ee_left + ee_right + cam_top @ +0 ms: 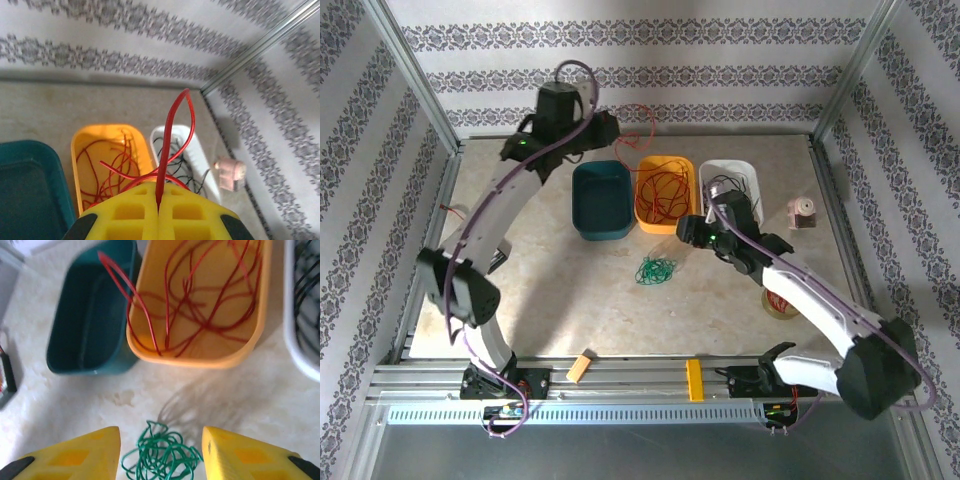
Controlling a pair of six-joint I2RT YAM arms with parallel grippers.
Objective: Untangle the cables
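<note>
Green cable [160,457] lies bundled on the table [570,300], directly below the right gripper [161,435], jaws wide apart. Beyond, red cables [200,315] occupy the yellow bin [200,361]. Farthest, the left gripper [159,202] clamps one raised red strand [165,150].

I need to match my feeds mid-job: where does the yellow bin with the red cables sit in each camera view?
Top external: yellow bin just above the picture's centre, red cables inside, middle of three bins.
Left wrist: yellow bin lower left of centre.
Right wrist: yellow bin top, centre to right.
Shared landmark: the teal bin, directly left of it in every view.
</note>
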